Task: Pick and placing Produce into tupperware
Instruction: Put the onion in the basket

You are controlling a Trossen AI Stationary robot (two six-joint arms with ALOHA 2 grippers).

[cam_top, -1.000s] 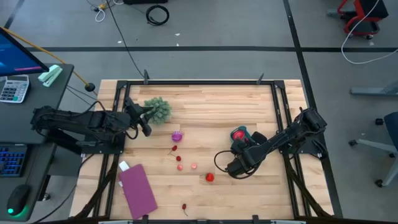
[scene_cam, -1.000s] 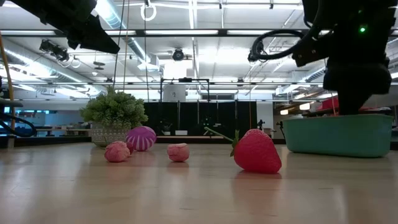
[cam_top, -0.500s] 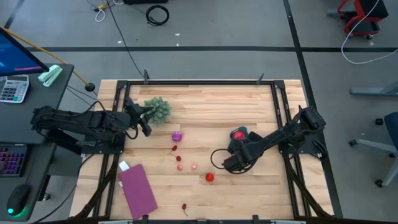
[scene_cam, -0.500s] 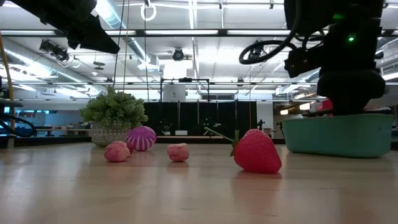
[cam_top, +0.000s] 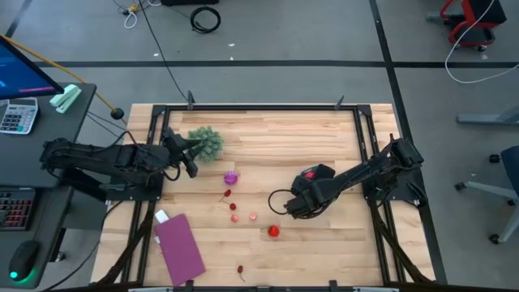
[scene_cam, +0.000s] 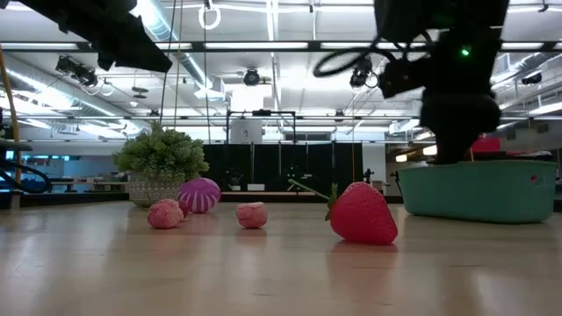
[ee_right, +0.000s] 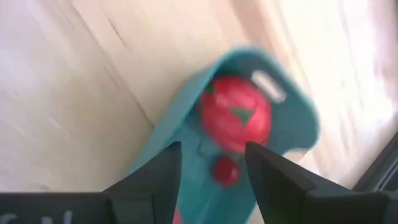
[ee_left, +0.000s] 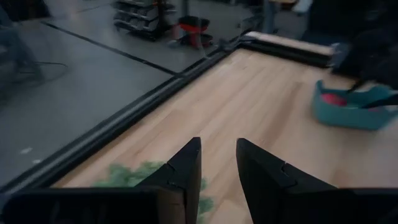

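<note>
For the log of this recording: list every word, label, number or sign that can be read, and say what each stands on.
No text can be read in any view.
Calculator beside the table: keys show, their marks too small to read.
Tupperware: a small pale patch on the inside wall, blurred, no letters legible.
Purple rectangle and the white tag at its end: no print visible.
Strawberry and other produce: unmarked.

A robotics lab or workshop hall is shown. A wooden table (cam_top: 268, 154) edged by a black metal frame (cam_top: 261, 107) is set on a grey concrete floor (cam_top: 284, 49) crossed by dark tape lines, with loose cables (cam_top: 205, 18) lying on it. A desk with a calculator (cam_top: 18, 115) and keyboard (cam_top: 16, 203) is placed beside it. Long ceiling light strips (scene_cam: 290, 46) and dark equipment racks (scene_cam: 290, 167) are seen behind.
</note>
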